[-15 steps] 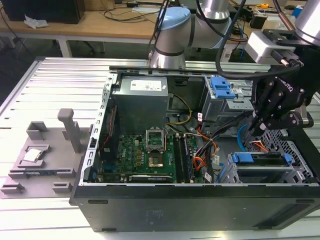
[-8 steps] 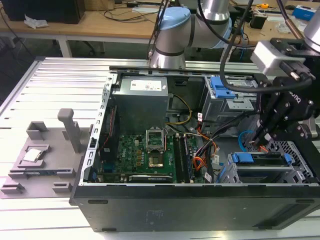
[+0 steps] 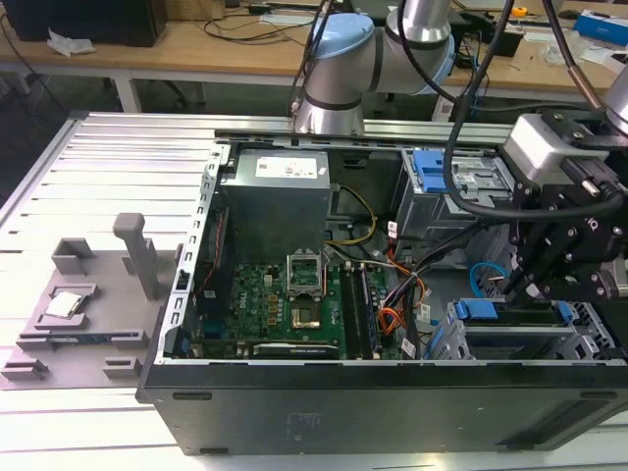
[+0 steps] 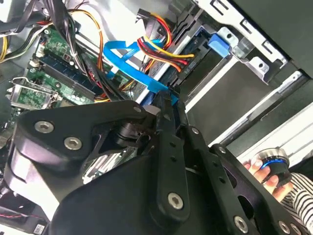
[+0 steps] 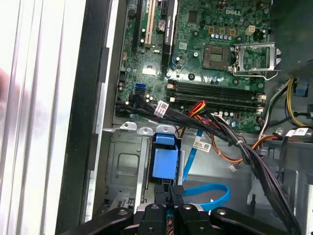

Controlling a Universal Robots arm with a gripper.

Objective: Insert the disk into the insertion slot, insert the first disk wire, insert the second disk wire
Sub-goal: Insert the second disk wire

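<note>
The disk (image 3: 512, 332) lies inside the insertion slot (image 3: 593, 340), its blue carrier tab (image 5: 164, 157) at the cage's mouth. In the exterior view my gripper (image 3: 518, 287) hangs just above the disk's rear end. In both wrist views its fingers (image 4: 165, 104) are pressed together on the end of the second disk wire (image 4: 121, 53), whose blue loop (image 5: 211, 194) curls beside them. The first disk wire (image 4: 161, 48), red and orange, runs to a dark plug (image 4: 189, 62) at the disk's edge. The plug under my fingers is hidden.
The open computer case (image 3: 294, 412) holds the motherboard (image 3: 285, 304), a power supply (image 3: 277, 191) and a taller bay with a blue latch (image 3: 432, 172). Black cable bundles (image 5: 234, 142) cross beside the cage. A person's hand (image 4: 266, 171) holds a knob outside the case.
</note>
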